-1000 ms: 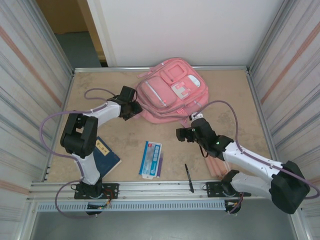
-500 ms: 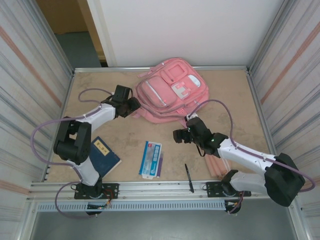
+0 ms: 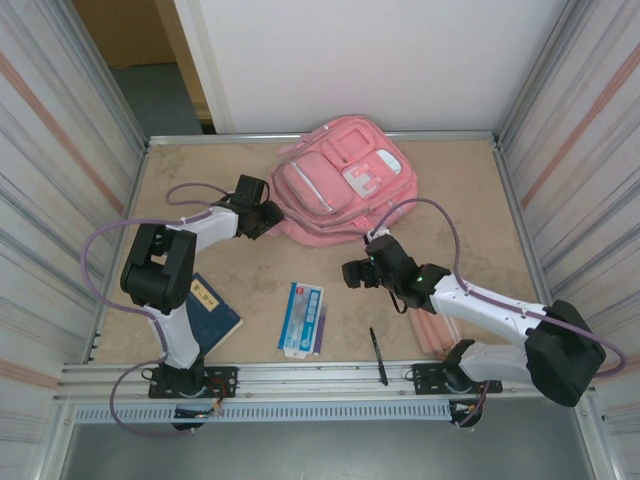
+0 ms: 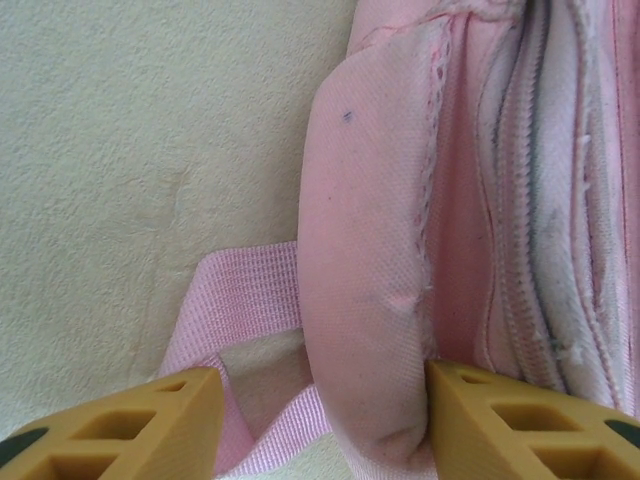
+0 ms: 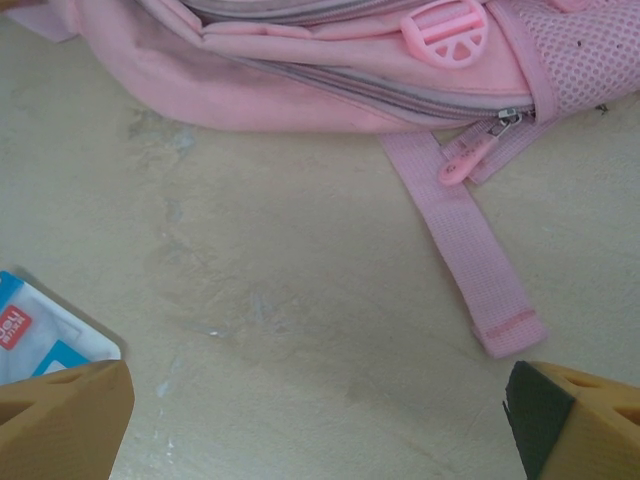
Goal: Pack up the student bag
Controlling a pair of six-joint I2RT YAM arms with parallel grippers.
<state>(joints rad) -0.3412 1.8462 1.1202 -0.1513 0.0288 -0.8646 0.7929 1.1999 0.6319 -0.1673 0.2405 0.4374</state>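
— Tabletop (image 3: pixel 460 170) looks sandy. Where's the student bag (image 3: pixel 340 190)?
— At the back, middle. My left fingers (image 4: pixel 120 430) came back to its side, open around its corner. My right fingers (image 5: pixel 60 420) slid closer, wide open, holding nothing. Packing hasn't started yet.

Right gripper (image 3: pixel 349 274) travelled step by step toward the left edge of the table (image 3: pixel 200 160), ending closer to the blue-and-white packet (image 3: pixel 301 318); its forearm stretched out and its elbow drew in from the near right corner. The left arm's elbow swung out toward the left edge halfway through, then came back almost to its start. Left gripper (image 3: pixel 266 214) finished about where it started, beside the left side of the student bag (image 3: pixel 340 185).
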